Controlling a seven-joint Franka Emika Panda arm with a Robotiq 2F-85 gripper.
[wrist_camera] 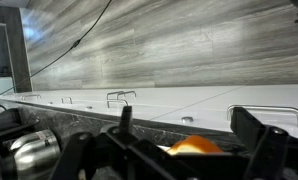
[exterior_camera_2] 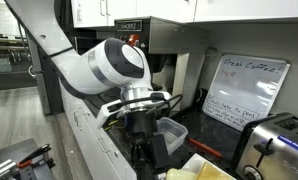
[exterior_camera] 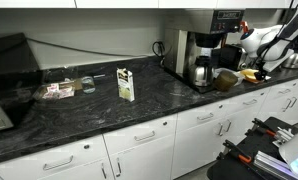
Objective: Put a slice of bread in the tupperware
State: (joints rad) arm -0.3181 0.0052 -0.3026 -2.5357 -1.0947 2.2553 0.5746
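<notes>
The slice of bread (exterior_camera: pixel 251 73) is a flat yellowish piece lying on a white tray on the dark counter to the right of the coffee machine (exterior_camera: pixel 202 55). In the wrist view it (wrist_camera: pixel 194 147) shows as an orange-yellow edge low between the fingers. My gripper (wrist_camera: pixel 189 125) is open, its fingers wide apart and just above the slice. In both exterior views the gripper (exterior_camera: pixel 249 63) (exterior_camera_2: pixel 142 150) points down at the counter. The tupperware (exterior_camera_2: pixel 174 134) is a clear bluish tub just behind the gripper. Pale yellowish slices (exterior_camera_2: pixel 204 170) lie in front of it.
A round dark brown lump (exterior_camera: pixel 226 79) sits next to the coffee machine. A carton (exterior_camera: pixel 125 83) and a clear bag of food (exterior_camera: pixel 59 90) stand further along the counter. A toaster (exterior_camera_2: pixel 276 145) and a whiteboard (exterior_camera_2: pixel 245 90) are beside the work area. A steel carafe (wrist_camera: pixel 29 155) shows in the wrist view.
</notes>
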